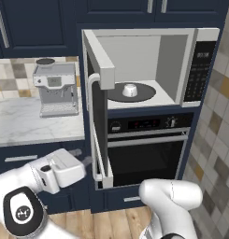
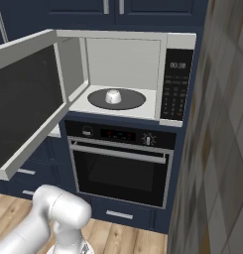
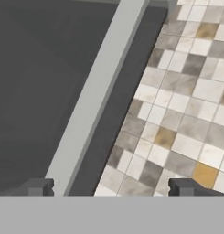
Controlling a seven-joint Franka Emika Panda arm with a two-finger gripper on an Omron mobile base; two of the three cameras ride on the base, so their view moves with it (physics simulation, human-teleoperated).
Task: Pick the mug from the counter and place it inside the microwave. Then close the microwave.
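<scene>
Mug [image 1: 130, 90] upside down, axis vertical, on turntable [image 1: 145, 93].

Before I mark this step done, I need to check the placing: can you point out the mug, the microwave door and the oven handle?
mug [image 2: 113, 96]: right base view, its white side, on the turntable.
microwave door [image 2: 24, 101]: right base view, its dark glass, swung open.
oven handle [image 2: 120, 153]: right base view, mid-bar.
</scene>
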